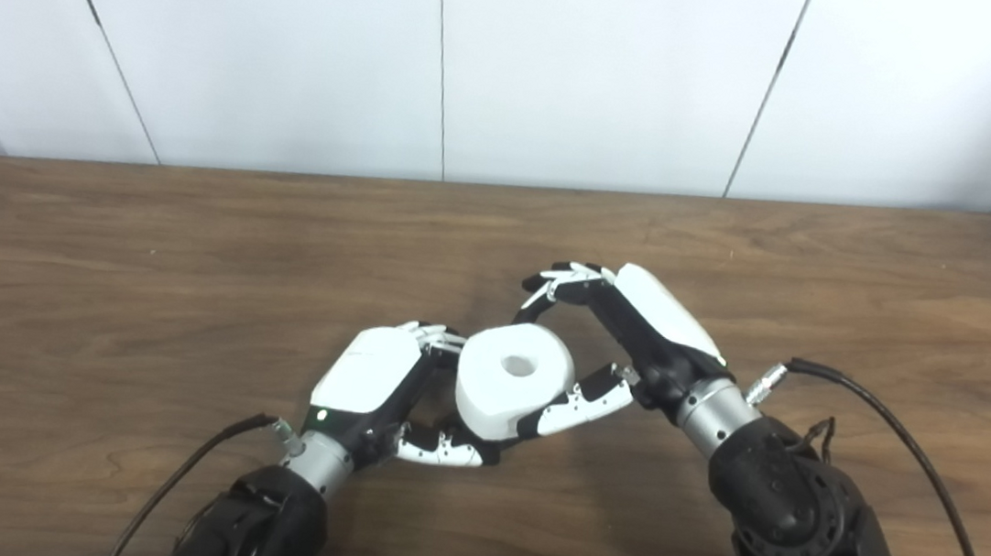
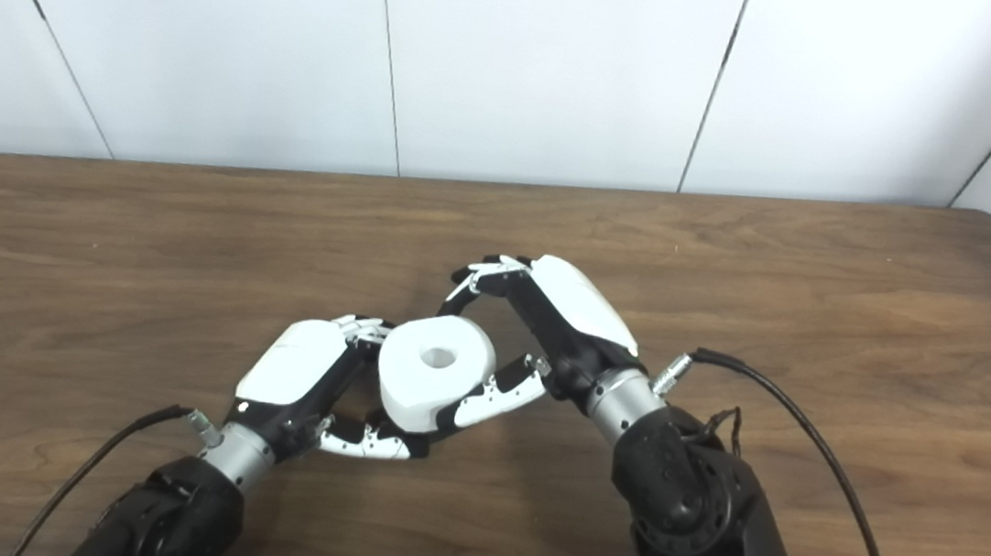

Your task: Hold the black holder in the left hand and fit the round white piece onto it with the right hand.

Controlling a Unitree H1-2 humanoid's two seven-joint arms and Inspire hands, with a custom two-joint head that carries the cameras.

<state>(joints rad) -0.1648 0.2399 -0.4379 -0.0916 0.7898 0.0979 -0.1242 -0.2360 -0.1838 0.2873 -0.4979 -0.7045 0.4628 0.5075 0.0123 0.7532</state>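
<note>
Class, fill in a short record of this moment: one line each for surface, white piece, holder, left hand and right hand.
surface: wooden table
white piece: round white piece with a centre hole, between both hands
holder: black holder not clearly visible, hidden beneath the piece
left hand: left hand curled at the piece's left side and underneath
right hand: right hand grips the piece, fingers behind, thumb in front

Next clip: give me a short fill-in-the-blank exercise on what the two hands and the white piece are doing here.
1. The round white piece has a ____ in the middle of its top face.
2. The right hand grips that piece with its fingers on the far side and its ____ on the near side.
3. The left hand sits on the piece's ____ side.
4. Everything is above a brown ____ table.

Missing words: hole; thumb; left; wooden
</note>
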